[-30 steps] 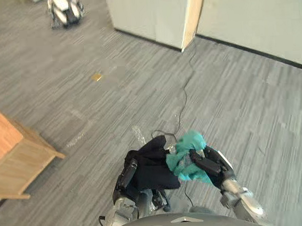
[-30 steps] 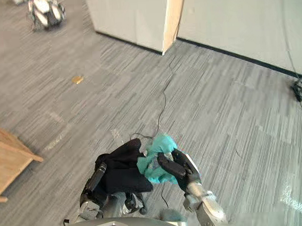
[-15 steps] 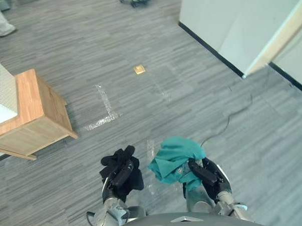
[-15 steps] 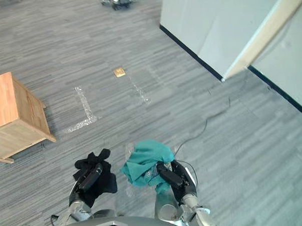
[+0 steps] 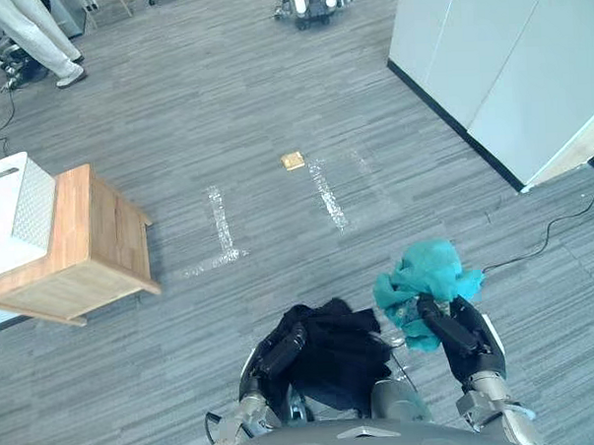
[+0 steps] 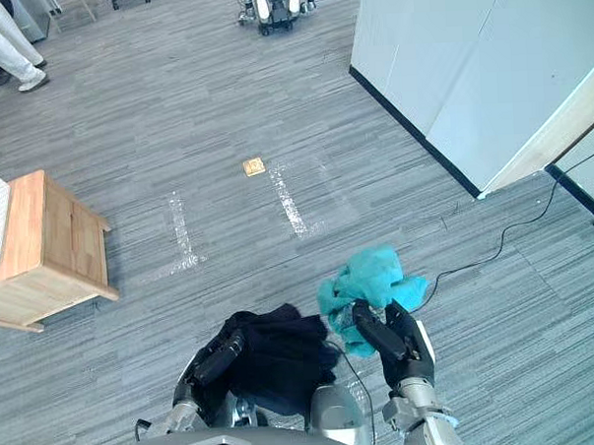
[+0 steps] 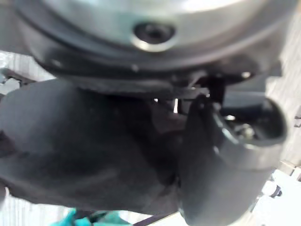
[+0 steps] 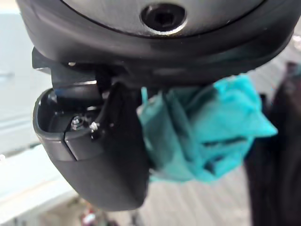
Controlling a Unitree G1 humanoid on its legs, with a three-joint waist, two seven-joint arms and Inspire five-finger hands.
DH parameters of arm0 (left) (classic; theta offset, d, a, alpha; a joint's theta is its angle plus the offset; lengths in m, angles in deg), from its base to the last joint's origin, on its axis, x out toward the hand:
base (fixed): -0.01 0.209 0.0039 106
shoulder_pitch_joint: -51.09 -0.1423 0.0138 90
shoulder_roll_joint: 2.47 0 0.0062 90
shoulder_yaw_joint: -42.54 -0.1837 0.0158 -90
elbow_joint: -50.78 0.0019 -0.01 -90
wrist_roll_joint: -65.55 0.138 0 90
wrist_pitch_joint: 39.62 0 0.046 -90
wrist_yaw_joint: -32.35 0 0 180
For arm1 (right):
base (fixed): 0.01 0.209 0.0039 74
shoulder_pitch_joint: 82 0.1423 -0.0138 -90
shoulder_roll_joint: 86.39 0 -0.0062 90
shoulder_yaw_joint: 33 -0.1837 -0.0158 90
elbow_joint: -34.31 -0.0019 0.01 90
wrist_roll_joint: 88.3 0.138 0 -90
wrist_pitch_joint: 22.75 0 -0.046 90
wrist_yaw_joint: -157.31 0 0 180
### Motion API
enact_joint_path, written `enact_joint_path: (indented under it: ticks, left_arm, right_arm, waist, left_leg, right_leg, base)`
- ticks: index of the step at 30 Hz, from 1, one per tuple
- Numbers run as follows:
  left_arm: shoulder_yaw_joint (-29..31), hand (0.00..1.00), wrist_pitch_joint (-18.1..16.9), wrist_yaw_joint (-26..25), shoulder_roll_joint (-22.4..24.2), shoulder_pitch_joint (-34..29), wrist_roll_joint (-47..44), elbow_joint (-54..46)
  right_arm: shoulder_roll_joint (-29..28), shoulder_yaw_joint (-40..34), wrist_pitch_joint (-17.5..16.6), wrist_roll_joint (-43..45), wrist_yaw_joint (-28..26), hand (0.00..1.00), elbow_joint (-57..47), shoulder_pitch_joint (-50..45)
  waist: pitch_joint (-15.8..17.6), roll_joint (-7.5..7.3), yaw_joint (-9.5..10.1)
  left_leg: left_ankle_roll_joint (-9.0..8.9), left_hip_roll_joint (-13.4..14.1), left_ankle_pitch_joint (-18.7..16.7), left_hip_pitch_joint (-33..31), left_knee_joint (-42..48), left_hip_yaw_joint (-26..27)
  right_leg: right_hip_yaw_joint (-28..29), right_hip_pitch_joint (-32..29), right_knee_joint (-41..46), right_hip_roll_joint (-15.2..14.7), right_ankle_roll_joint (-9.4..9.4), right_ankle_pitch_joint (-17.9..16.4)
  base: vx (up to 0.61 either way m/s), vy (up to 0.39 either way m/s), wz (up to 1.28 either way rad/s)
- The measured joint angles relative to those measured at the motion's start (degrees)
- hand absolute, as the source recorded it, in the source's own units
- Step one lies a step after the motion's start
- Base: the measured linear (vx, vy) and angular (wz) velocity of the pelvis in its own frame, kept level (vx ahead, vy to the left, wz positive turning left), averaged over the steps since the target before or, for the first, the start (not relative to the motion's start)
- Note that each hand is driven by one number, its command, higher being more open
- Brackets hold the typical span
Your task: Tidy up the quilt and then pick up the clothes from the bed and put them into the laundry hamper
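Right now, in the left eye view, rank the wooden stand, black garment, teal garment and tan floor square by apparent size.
1. wooden stand
2. black garment
3. teal garment, slightly smaller than the black one
4. tan floor square
Both garments are nearer the camera, so they look oversized.

Teal garment [image 5: 425, 274] and black garment [image 5: 334, 351] show against streaked grey floor [image 5: 223, 107] (pale tape stripes [image 5: 221, 226]) and tan wooden cabinet [image 5: 106, 241].

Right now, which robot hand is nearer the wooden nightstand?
Left. The left robot hand, holding black clothes, is right of the wooden nightstand; the right robot hand, holding teal clothes, is farther right.
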Motion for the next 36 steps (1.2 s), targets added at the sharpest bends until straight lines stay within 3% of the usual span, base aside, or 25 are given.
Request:
enact_joint_path:
  ticks: [2,4,6,7,9,10,11,12,15,17,19,20,22,23,25,26,27,28,30,31,32,33,36]
  left_arm:
    - [0.1,0.0,-0.8,-0.8,0.1,-1.0,0.0,-1.2]
    - [0.0,0.0,-1.7,-1.2,0.1,-1.9,0.0,-2.1]
    - [-0.3,0.0,-2.9,-1.3,0.2,-2.2,0.1,-2.3]
    - [-0.3,0.0,-3.1,-1.9,-0.2,-2.1,0.2,-2.3]
    - [-0.2,0.0,-3.5,-3.1,-0.6,-1.9,2.1,-1.9]
    - [-0.2,0.0,-3.5,-4.2,-1.4,-1.1,2.9,-1.9]
    - [-0.4,0.0,-3.6,-4.4,-2.8,-0.4,4.6,-1.8]
    - [-0.6,0.0,-3.5,-4.7,-3.5,-0.3,5.1,-1.8]
    - [-0.7,0.0,-3.7,-6.1,-5.2,0.0,6.4,-1.8]
    - [-0.6,0.0,-4.0,-6.6,-5.9,0.9,6.4,-2.2]
    - [-0.7,0.0,-4.0,-7.5,-6.2,2.3,6.3,-2.2]
    - [-0.8,0.0,-3.9,-7.6,-6.3,2.6,6.3,-2.2]
    - [-1.7,0.0,-3.7,-7.5,-7.1,2.9,6.3,-2.1]
    - [-2.0,0.0,-3.7,-7.4,-7.7,2.7,6.3,-2.1]
    - [-2.0,0.0,-3.8,-7.3,-8.8,0.8,6.3,-2.0]
    - [-2.3,0.0,-3.7,-7.3,-8.2,0.8,6.3,-0.3]
    - [-2.6,0.0,-3.6,-7.3,-6.8,0.4,6.3,0.6]
    - [-2.6,0.0,-3.6,-7.3,-6.5,-0.3,6.3,0.9]
    - [-2.7,0.0,-3.4,-6.7,-6.0,0.4,5.9,1.3]
    - [-2.6,0.0,-3.2,-6.0,-5.1,0.2,5.4,1.3]
    - [-2.6,0.0,-3.0,-5.1,-4.5,-0.1,4.5,1.3]
    - [-2.6,0.0,-2.8,-4.7,-4.3,-0.1,4.5,1.2]
    - [-2.4,0.0,-0.9,-3.1,-4.3,-0.4,4.3,0.2]
  right_arm:
    - [0.1,1.0,0.0,0.0,-0.3,0.0,1.0,0.0]
    - [0.6,2.2,0.0,0.0,-0.3,0.0,1.2,0.0]
    - [2.0,4.2,0.0,0.0,-0.4,0.0,1.2,0.4]
    - [1.8,5.6,0.1,0.0,-0.3,0.0,1.7,0.8]
    - [1.4,7.9,0.0,0.0,0.3,0.0,2.1,1.8]
    - [0.4,9.5,0.0,0.0,1.0,0.0,3.4,3.6]
    - [-0.9,10.7,0.0,0.0,1.5,0.0,4.6,4.8]
    - [-1.2,11.3,0.0,-0.1,1.8,0.0,5.3,5.3]
    - [-1.6,13.4,0.0,0.0,2.9,0.0,6.0,6.4]
    - [-1.6,13.5,0.0,0.0,2.8,0.0,5.5,6.5]
    - [-1.6,13.5,-0.1,0.0,2.3,0.0,5.1,6.7]
    - [-1.6,13.5,-0.1,0.0,2.2,0.0,5.1,6.7]
    - [-1.9,13.4,-0.2,0.1,1.7,0.0,5.2,6.1]
    - [-2.5,13.5,-0.2,0.1,1.7,0.0,5.3,5.7]
    - [-3.4,14.1,-0.6,0.0,1.5,0.0,5.3,4.3]
    - [-2.3,13.9,-0.6,0.0,1.5,0.0,5.4,4.5]
    - [-0.7,13.9,-0.6,0.0,1.5,0.0,5.4,4.9]
    - [-0.4,13.6,-0.6,0.0,1.6,0.0,5.6,5.9]
    - [0.3,13.2,-0.6,-0.1,2.5,0.0,6.5,8.3]
    - [1.0,13.3,-0.6,-0.1,2.6,0.0,6.4,8.7]
    - [1.9,13.2,-0.7,-0.2,2.8,0.0,6.4,9.2]
    - [2.1,13.1,-0.7,-0.5,2.9,0.0,6.4,9.2]
    - [2.1,12.4,-0.8,-2.6,2.8,0.0,6.4,10.0]
  waist:
    - [0.1,-0.12,0.12]
    - [0.0,-0.09,0.19]
    - [-0.5,-0.35,1.2]
    - [-1.9,-2.45,2.59]
    - [-3.5,-4.73,3.21]
    - [-3.7,-6.85,2.38]
    - [-3.6,-8.66,1.77]
    - [-3.6,-9.0,1.7]
    - [-3.2,-7.25,1.51]
    - [-3.4,-6.21,1.23]
    - [-3.0,-5.16,-0.04]
    - [-2.8,-4.93,-0.45]
    - [-2.5,-5.33,-1.58]
    - [-2.1,-5.99,-1.48]
    - [-3.1,-7.56,-1.67]
    - [-3.9,-5.78,-1.3]
    - [-4.7,-2.57,-1.23]
    - [-4.9,-1.58,-1.11]
    - [-4.3,-1.7,-1.3]
    - [-3.4,-0.63,-1.21]
    - [-2.8,-0.15,-0.67]
    - [-2.7,-0.03,-0.25]
    - [-2.7,0.07,0.39]
  left_leg:
    - [-1.07,-0.2,3.9,0.0,-15.6,3.6]
    - [-0.61,1.1,7.6,0.0,-23.0,8.0]
    - [1.54,1.8,9.9,-0.2,-24.4,9.6]
    - [3.54,0.4,11.0,0.1,-22.0,10.3]
    - [9.06,-2.1,11.5,1.5,-21.2,10.9]
    - [9.0,-4.5,9.7,3.1,-21.7,10.0]
    - [9.29,-6.5,8.6,5.9,-22.2,8.6]
    - [9.6,-7.0,7.9,7.4,-22.4,7.9]
    - [9.45,-7.0,6.0,16.6,-27.0,3.5]
    - [8.71,-6.7,6.0,19.9,-30.6,1.2]
    - [7.05,-5.8,5.1,22.5,-32.8,-2.3]
    - [6.57,-5.6,4.8,23.2,-33.2,-3.2]
    - [3.45,-5.5,2.8,26.6,-33.6,-6.1]
    - [2.03,-5.4,1.5,28.7,-33.5,-6.8]
    - [0.31,-5.1,-3.3,31.7,-31.5,-8.0]
    - [-1.21,-2.1,-7.2,32.5,-29.1,-8.5]
    - [-2.09,1.1,-8.4,32.5,-28.0,-8.4]
    - [-2.27,1.9,-7.7,31.2,-24.9,-8.6]
    - [-2.86,2.9,-2.4,23.9,-9.7,-8.2]
    - [-1.73,5.3,4.4,18.9,2.9,-7.2]
    - [-1.74,7.6,4.1,15.1,11.7,-5.7]
    - [-1.33,7.8,3.6,13.6,14.0,-4.9]
    - [-0.05,7.0,0.4,7.2,11.6,-0.1]
  right_leg:
    - [-1.4,3.5,-1.2,-0.6,0.43,-1.6]
    - [-3.0,6.7,-1.3,-0.6,1.98,-4.4]
    - [-3.5,8.8,0.9,-0.9,3.18,-8.5]
    - [-3.7,9.5,2.6,-3.0,3.97,-11.4]
    - [-5.2,5.5,18.4,-6.9,5.97,-13.6]
    - [-4.7,-0.4,33.4,-10.9,8.4,-10.1]
    - [-5.0,-4.2,44.2,-14.5,7.68,-7.7]
    - [-5.4,-5.2,47.3,-15.4,7.23,-8.0]
    - [-7.4,-8.1,46.7,-14.3,5.96,-8.8]
    - [-7.7,-11.9,38.0,-11.9,5.83,-8.9]
    - [-5.8,-15.8,19.9,-8.1,8.08,-7.0]
    - [-4.6,-16.5,15.6,-7.4,8.73,-5.5]
    - [1.0,-17.7,1.9,-6.7,11.4,3.5]
    - [2.2,-17.3,-0.1,-7.1,11.27,6.5]
    - [3.3,-16.3,0.8,-8.0,9.14,10.0]
    - [2.5,-17.1,5.9,-6.0,7.96,13.8]
    - [0.8,-17.4,8.0,-3.6,6.94,10.7]
    - [-0.1,-18.0,9.8,-2.8,5.8,8.7]
    - [-0.9,-16.1,9.8,-2.8,4.32,6.3]
    - [-1.6,-11.8,7.0,-1.8,3.47,5.6]
    - [-2.2,-7.3,4.0,-0.7,2.67,5.1]
    - [-2.3,-5.3,2.9,-0.5,2.3,4.7]
    - [-3.1,1.6,-1.6,-0.1,1.37,2.9]
  base:
    - [0.32,0.013,0.25]
    - [0.38,0.061,0.39]
    - [0.53,0.134,0.24]
    - [0.57,0.148,0.0]
    - [0.66,0.074,0.19]
    - [0.72,0.025,0.7]
    - [0.59,0.02,0.8]
    - [0.48,-0.022,0.73]
    - [0.59,-0.074,0.61]
    - [0.43,-0.097,0.58]
    - [0.42,-0.167,0.68]
    - [0.41,-0.218,0.77]
    - [0.5,-0.328,0.83]
    - [0.52,-0.409,0.71]
    - [0.42,-0.394,0.61]
    - [0.44,-0.438,0.42]
    - [0.44,-0.399,0.2]
    - [0.46,-0.463,0.17]
    - [0.38,-0.426,0.22]
    - [0.33,-0.312,0.2]
    - [0.34,-0.28,0.15]
    - [0.27,-0.22,0.01]
    - [0.33,-0.24,0.01]
